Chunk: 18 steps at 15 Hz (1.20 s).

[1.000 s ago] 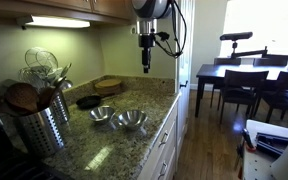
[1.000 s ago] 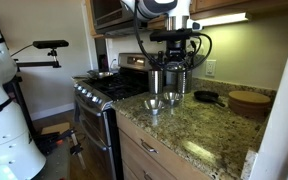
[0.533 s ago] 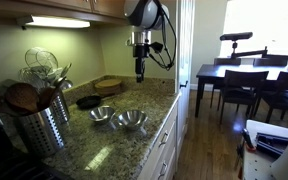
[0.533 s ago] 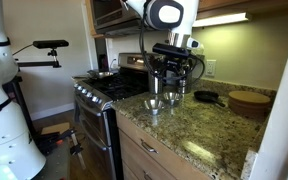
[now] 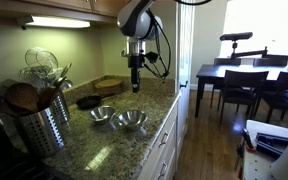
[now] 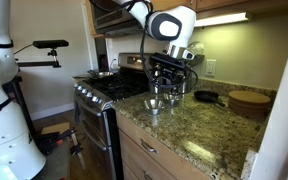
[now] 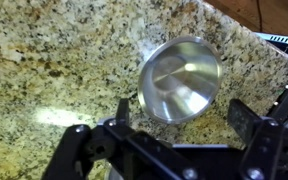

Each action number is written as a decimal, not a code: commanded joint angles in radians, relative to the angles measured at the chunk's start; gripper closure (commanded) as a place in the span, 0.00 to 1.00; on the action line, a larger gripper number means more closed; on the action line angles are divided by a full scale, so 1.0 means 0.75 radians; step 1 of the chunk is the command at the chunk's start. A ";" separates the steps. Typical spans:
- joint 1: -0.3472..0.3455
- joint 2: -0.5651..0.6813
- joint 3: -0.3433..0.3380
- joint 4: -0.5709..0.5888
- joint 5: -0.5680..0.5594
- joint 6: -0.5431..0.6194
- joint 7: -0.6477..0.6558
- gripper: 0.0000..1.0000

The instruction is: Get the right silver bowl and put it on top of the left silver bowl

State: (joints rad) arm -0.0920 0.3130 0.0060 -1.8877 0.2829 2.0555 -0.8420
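Two steel bowls sit side by side on the granite counter (image 5: 144,100). The wider right silver bowl (image 5: 131,120) lies nearer the counter edge and also shows in an exterior view (image 6: 154,103). The smaller left silver bowl (image 5: 101,115) lies beside it toward the wall and shows in an exterior view (image 6: 172,98). My gripper (image 5: 135,88) hangs open and empty above the wider bowl, well clear of it, also in an exterior view (image 6: 168,90). In the wrist view the wider bowl (image 7: 181,78) lies just ahead of the gripper (image 7: 183,110), between its spread fingers (image 7: 124,108).
A black round pan (image 5: 88,101) and a wooden board (image 5: 110,85) lie behind the bowls near the wall. A steel utensil holder (image 5: 39,120) stands by the stove (image 6: 109,90). The counter edge runs close to the wider bowl. A dining table with chairs (image 5: 244,80) stands beyond.
The arm has come down and swung toward the bowls, so the gripper now hangs lower and closer over the wider bowl. The bowls have not moved.
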 commanded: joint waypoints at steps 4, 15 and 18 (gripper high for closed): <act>-0.004 0.106 0.035 0.037 -0.046 0.104 0.014 0.00; -0.023 0.276 0.076 0.147 -0.103 0.170 0.029 0.00; -0.023 0.277 0.087 0.136 -0.108 0.170 0.022 0.00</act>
State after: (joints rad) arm -0.0921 0.5207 0.0499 -1.7934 0.2199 2.2023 -0.8369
